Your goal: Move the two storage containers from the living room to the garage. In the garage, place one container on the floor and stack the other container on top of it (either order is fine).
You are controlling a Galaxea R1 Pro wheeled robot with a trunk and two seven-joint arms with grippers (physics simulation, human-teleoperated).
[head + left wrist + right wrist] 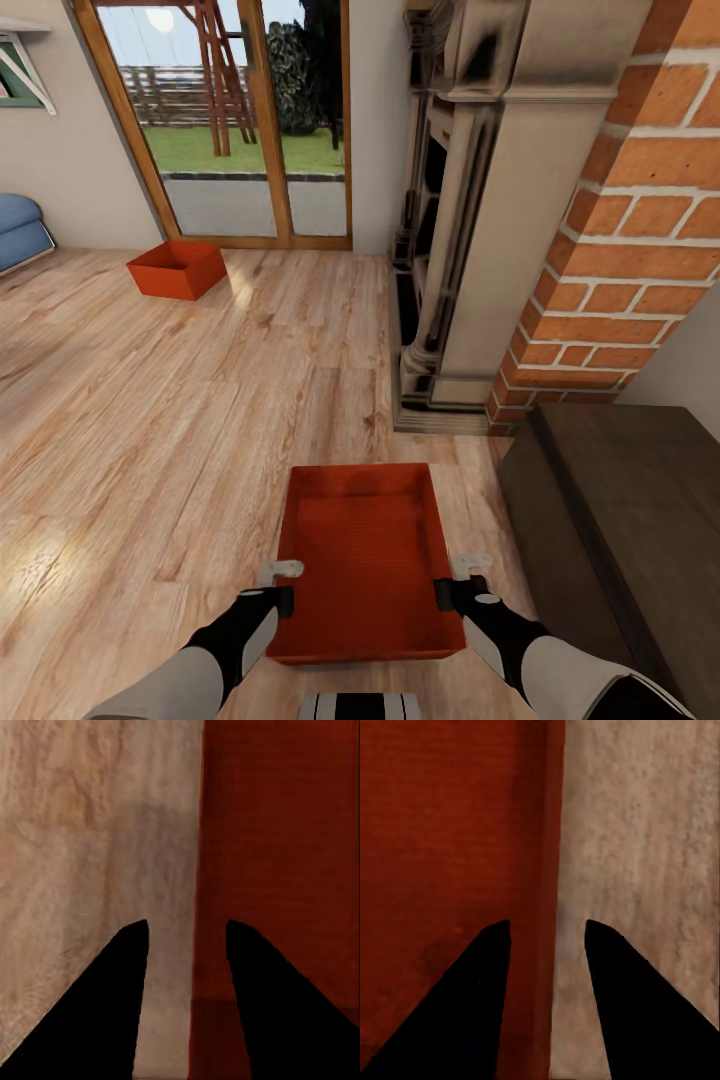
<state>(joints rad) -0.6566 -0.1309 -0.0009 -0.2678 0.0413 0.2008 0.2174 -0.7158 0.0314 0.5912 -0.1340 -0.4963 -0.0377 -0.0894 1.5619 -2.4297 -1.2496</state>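
While both arms reach forward from the near edge of the head view, the left gripper (283,585) and the right gripper (455,580) sit at opposite long sides of an orange-red shallow rectangular open-top tray (365,560), which lies over the light wood-plank floor (150,420) just in front of the robot. In the left wrist view the two dark fingers (105,1012) stand apart with a moderate gap, and the tray's left wall (199,945) runs between them, one finger over the planks (90,832) and the other over the tray's ribbed inside. The right wrist view mirrors this: its fingers (622,1005) are likewise spread, straddling the right wall (551,870). Whether the pads actually press the walls cannot be told.

A second orange-red open-top tray (178,268) rests on the planks far to the left, near the wood-framed glass doors (250,120). A blue sofa's end (22,228) shows at the far left edge. To the right stand a brick fireplace (610,250) and a dark wooden cabinet top (640,500).
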